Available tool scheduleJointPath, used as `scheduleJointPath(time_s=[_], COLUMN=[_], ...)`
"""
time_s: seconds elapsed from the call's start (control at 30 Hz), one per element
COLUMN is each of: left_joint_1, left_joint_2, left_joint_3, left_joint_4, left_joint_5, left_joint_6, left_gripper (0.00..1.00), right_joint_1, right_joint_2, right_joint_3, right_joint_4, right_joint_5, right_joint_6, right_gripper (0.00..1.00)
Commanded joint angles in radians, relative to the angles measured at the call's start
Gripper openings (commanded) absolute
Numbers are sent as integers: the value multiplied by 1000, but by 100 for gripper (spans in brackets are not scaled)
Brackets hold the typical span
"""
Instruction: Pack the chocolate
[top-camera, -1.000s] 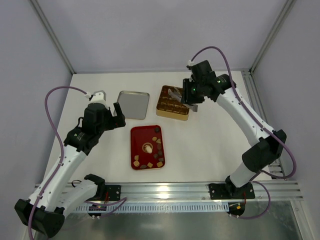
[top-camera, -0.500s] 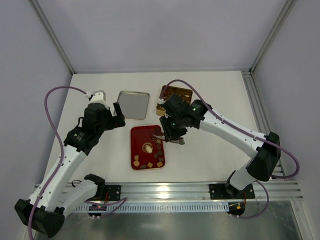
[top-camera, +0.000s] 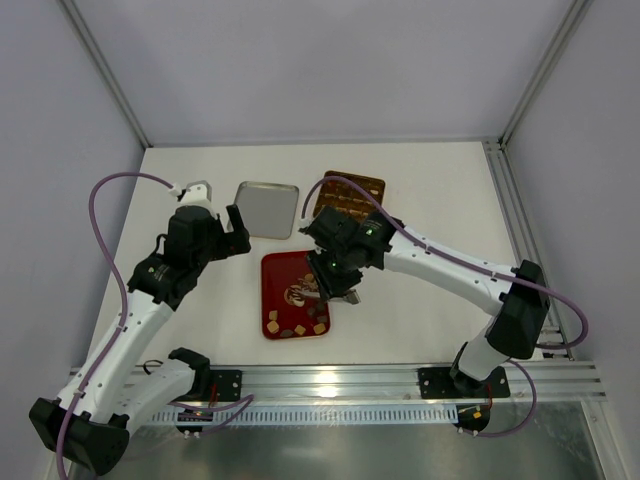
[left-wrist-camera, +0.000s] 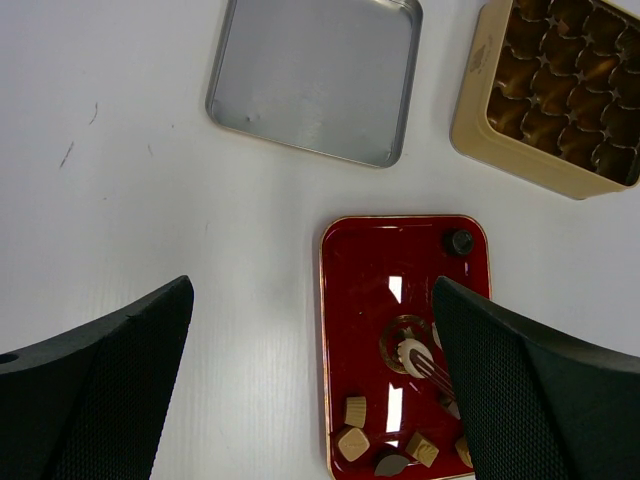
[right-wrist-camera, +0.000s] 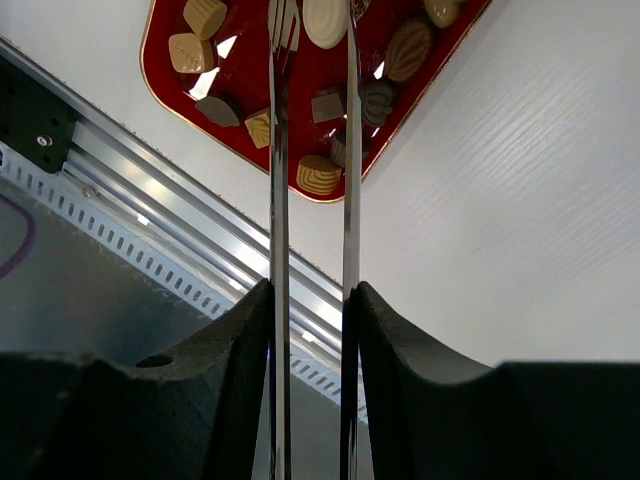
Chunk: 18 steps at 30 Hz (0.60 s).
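Red comes first from above: shows a flat red tray (top-camera: 278, 272) in the middle of the table (top-camera: 430, 220), carrying the chocolate (top-camera: 300, 328) as brown and tan bits along its right and near edges, plus one whitish piece (top-camera: 297, 296) at its centre. Finds the right tool (top-camera: 335, 287) over the tray's right side, pinched partway shut on thin metal tongs (top-camera: 322, 290) that reach left toward that piece. Finds the left tool (top-camera: 222, 205) well apart, off to the tray's left, spread wide and holding nothing. Places the gold tin (top-camera: 350, 192) beyond the tray to the right, with a silver lid (top-camera: 267, 208) beside it on the left.

From the left wrist: looks down between two wide-set fingers (left-wrist-camera: 90, 400), nothing in the gap. Frames the tray ahead, the whitish piece at its centre and the tong tips at that piece's right flank; touching or just beside, cannot tell.

From the right wrist: sights along both tong blades, held parallel and slightly apart by the padded fingers (right-wrist-camera: 230, 350). Puts the whitish piece straight ahead at the tips, lying between them. Suggests a long axis running roughly along the blades, though cropped by the top edge. Shows tan and dark pieces crowding near either blade.

Judging from this, favours the right arm by a wide margin: already lined up, needing probably only a squeeze across the piece's narrow width before a lift toward the tin. Warns of a neighbouring piece being nudged by a blade.
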Motion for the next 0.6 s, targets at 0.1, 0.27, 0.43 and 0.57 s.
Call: scheduleJointPath(time_s=[0.1, 0.27, 0.43, 0.57], left_joint_1=[2, 2, 2, 1], left_joint_2=[-8, -8, -9, -9], left_joint_3=[21, 21, 19, 19], left_joint_4=[16, 16, 16, 16], left_joint_5=[-16, -16, -14, -14], left_joint_6=[-3, -1, -2, -1], left_gripper=[100, 100, 100, 100], right_joint_1=[28, 42, 48, 47], right_joint_2=[30, 45, 62, 68], right_joint_3=[41, 43, 46, 49], right_joint_4=[-11, -15, -20, -20], right_joint_5=[30, 37, 50, 55], right_joint_6=[-3, -3, -1, -3], right_gripper=[41, 41, 41, 41])
